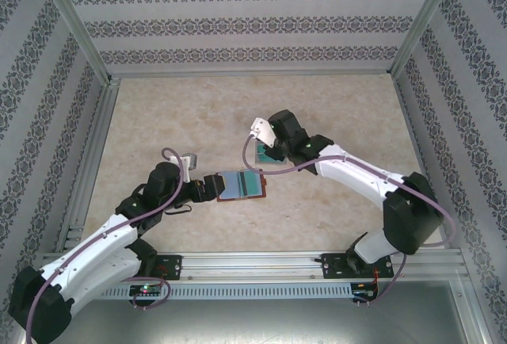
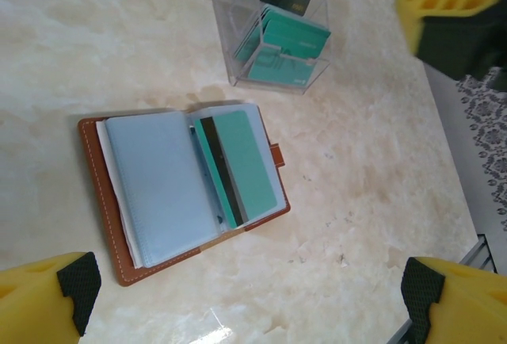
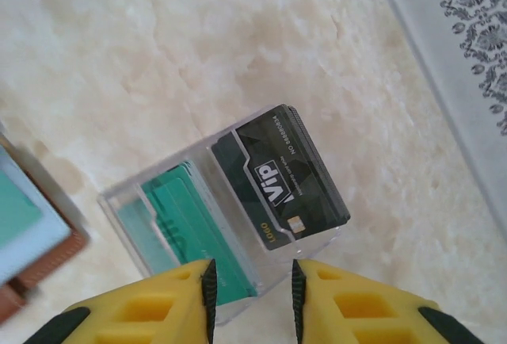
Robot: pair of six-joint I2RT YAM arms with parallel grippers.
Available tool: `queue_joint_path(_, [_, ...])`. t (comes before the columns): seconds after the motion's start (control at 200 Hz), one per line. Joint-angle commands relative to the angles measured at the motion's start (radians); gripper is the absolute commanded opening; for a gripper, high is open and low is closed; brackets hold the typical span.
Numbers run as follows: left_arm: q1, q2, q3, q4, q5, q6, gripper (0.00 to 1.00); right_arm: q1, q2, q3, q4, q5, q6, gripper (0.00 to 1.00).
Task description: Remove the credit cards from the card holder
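- Wide apart stand the jaws of the left claw, released and empty, hovering over the left edge of the card holder
- Fingers of the right claw are parted by a narrow gap with nothing between them, poised above a clear plastic box
- Open and flat on the table, the card holder lies between the two claws and just beside the box
- Its cover is reddish-brown leather with pale stitching along the edge and a small clasp tab on one side; inside are blue-grey sleeves
- One sleeve holds a green card with a black stripe down its long edge, and another green edge peeks out behind it
- In the box, a black card printed "ViP" leans in one compartment, with green cards in the other
- Underneath, the table is pale cream, marble-patterned and slightly glossy
- Around it, the walls carry grey floral bands, and an aluminium frame runs along the near edge
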Motion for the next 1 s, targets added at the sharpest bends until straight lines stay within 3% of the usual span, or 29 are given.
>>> queue_joint_path(0.0, [0.008, 0.032, -0.008, 0.046, 0.010, -0.026, 0.99, 0.040, -0.018, -0.035, 0.034, -0.041, 0.243, 0.31])
queue_joint_path(0.045, [0.008, 0.050, -0.010, 0.068, 0.018, -0.044, 0.99, 0.052, -0.016, -0.009, 0.011, -0.045, 0.321, 0.31])
queue_joint_path(0.205, [0.008, 0.112, -0.020, 0.146, 0.047, -0.108, 0.83, 0.058, -0.010, -0.026, 0.008, -0.111, 0.554, 0.30])
queue_joint_path(0.49, [0.000, 0.252, 0.007, 0.238, 0.047, -0.187, 0.58, 0.070, 0.027, -0.098, 0.057, -0.188, 0.725, 0.26])
queue_joint_path(0.64, [-0.028, 0.366, 0.047, 0.258, 0.036, -0.206, 0.44, 0.069, 0.078, -0.122, 0.090, -0.243, 0.768, 0.15])
queue_joint_path(0.994, [-0.090, 0.508, 0.109, 0.285, -0.032, -0.235, 0.35, 0.071, 0.193, -0.134, 0.118, -0.293, 0.797, 0.09])
